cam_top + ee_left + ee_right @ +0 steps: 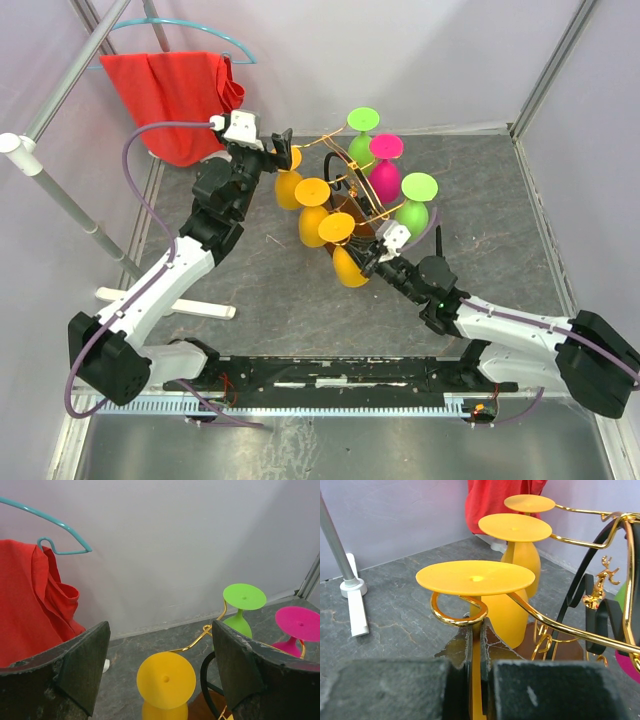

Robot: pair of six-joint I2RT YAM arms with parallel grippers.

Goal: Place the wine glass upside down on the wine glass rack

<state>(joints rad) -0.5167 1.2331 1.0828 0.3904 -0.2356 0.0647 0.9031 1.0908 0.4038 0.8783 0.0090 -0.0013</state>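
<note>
At the far left of the wine glass rack point(454, 621), the wine glass point(166, 680) hangs foot-up
Left gripper point(160, 626) gapes wide over it, right gripper point(475, 645) pinched closed; it looks placed, so next: back off without snagging wire

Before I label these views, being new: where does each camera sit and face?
Top: above, behind; looks down on the rack; left arm, right arm show.
Left wrist: faces the back wall over the far yellow glass; fingers open.
Right wrist: low, along the rack; fingers shut on the near yellow glass.
Wrist views share the red cloth.
</note>
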